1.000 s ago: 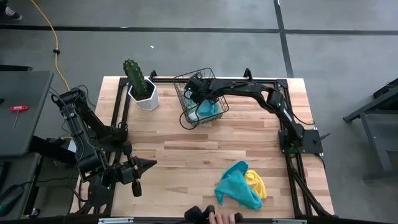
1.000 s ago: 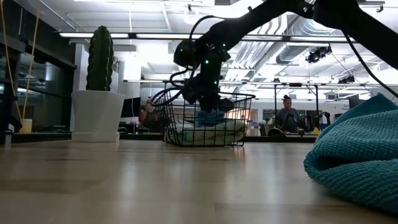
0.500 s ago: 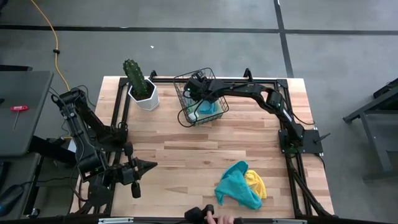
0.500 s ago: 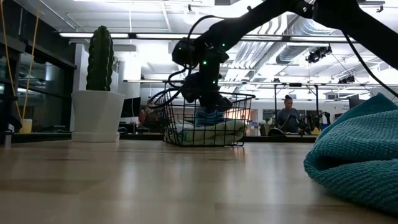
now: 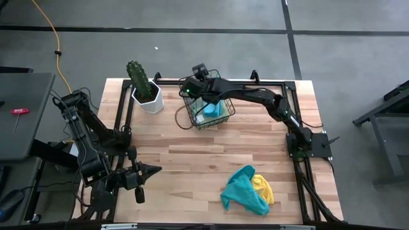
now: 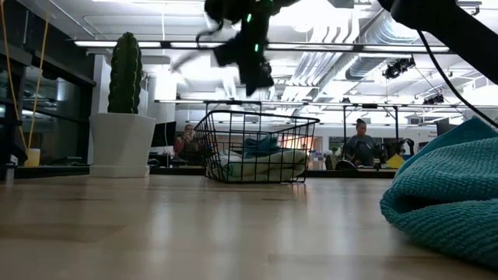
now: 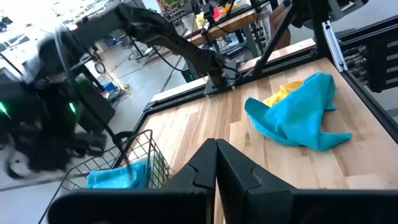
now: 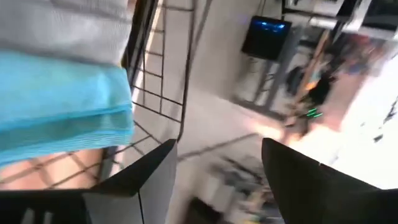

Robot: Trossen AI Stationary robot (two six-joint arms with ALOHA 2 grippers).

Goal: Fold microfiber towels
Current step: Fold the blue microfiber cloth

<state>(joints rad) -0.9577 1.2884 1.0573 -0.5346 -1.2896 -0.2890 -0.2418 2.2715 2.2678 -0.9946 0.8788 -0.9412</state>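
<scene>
My right claw (image 5: 195, 82) hangs empty, fingers spread, just above the wire basket (image 5: 206, 105), where a folded teal towel (image 5: 213, 110) lies directly below it. My left claw (image 5: 142, 181) waits pinched together, well away. I judge one fold stowed; next I must reach for the crumpled teal and yellow towels (image 5: 248, 191), far in front of my right claw.

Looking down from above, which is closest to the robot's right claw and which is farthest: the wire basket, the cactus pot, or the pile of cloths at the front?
Measured from the right gripper, open above the back of the table:
1. Wire basket, just beneath and beside it.
2. Cactus pot, farther along the back edge, toward the left arm.
3. Teal and yellow towels, heaped near the front edge.
</scene>
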